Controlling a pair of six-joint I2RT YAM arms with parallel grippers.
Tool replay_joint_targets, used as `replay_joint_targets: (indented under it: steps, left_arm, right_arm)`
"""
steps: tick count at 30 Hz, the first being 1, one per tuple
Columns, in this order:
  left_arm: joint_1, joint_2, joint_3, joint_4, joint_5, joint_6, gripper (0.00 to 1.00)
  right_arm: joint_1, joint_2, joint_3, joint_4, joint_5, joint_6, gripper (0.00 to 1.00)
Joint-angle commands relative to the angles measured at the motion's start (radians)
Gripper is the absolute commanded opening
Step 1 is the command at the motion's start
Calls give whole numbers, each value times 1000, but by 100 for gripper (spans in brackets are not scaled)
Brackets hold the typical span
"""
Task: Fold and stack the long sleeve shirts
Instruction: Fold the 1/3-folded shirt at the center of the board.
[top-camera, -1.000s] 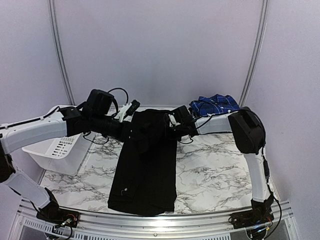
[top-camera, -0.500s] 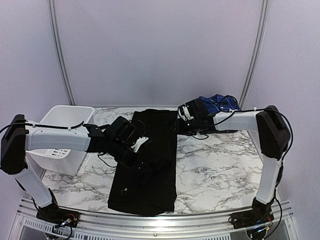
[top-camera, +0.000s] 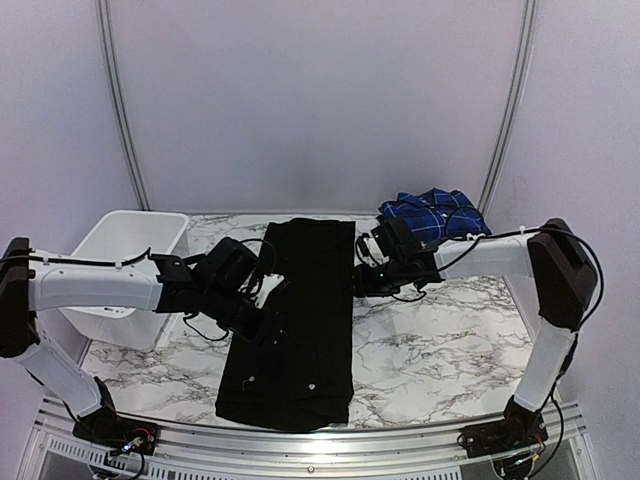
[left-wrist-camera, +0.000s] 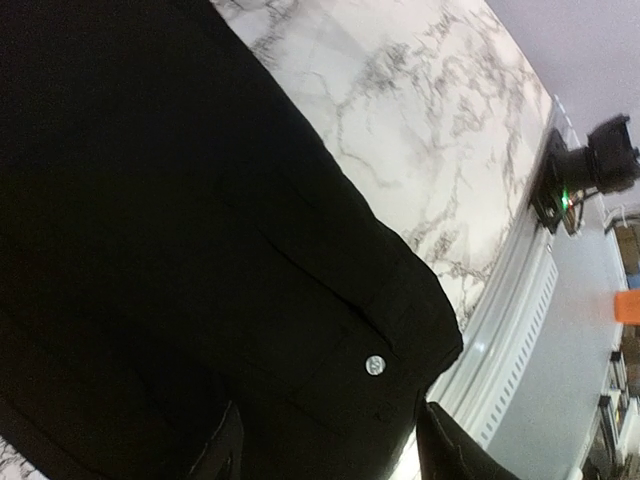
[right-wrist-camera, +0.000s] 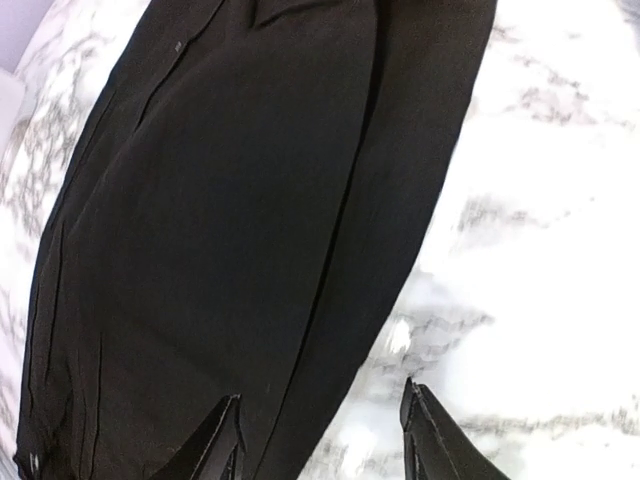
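Black long-sleeve shirt (top-camera: 315, 300) lies as a long strip on the marble bench (top-camera: 430, 350). Left jaws and right jaws hang parted over it, gripping nothing. Blue plaid shirt (top-camera: 432, 212) sits behind.

Setting: robotics lab test cell, not a lived-in room.

Evidence:
- Two white-and-black arms, left arm (top-camera: 90, 285) and right arm (top-camera: 540, 350), are bolted to a slotted metal rail (top-camera: 400, 442) along the bottom edge of the marble-print tabletop (top-camera: 440, 340).
- Plain pale wall panels (top-camera: 320, 100) close in three sides, framed by curved metal poles (top-camera: 118, 120).
- Loose cables run along both arms.
- Left wrist view, right edge: a black device (left-wrist-camera: 600, 160) with a green light sits at the tabletop's rim.
- Goods on the tabletop: black shirt (top-camera: 300, 320), blue plaid shirt (top-camera: 432, 208), white basket (top-camera: 120, 240).
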Motion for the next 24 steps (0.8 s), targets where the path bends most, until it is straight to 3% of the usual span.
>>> replay_joint_targets:
  steps: [1,6,11,17,24]
  left_arm:
    - [16,-68,-24,-22,-256,-92,61]
    - [86,-53,-35,-55,-446,-192,50]
    - [159,-32,-77,-67,-528,-270,44]
    - [170,-53,-158,-63,-528,-295,42]
    - [153,-113,-259,-39,-488,-331,42]
  right_arm:
    - [44,-90,-59,12,1,-4,49]
    - [53,-71,-26,60,8,7,46]
    - [50,111,154,72,-5,-8,35]
    - [18,313,369,72,14,-14,25]
    - [-50,503,570,13,38,-19,24]
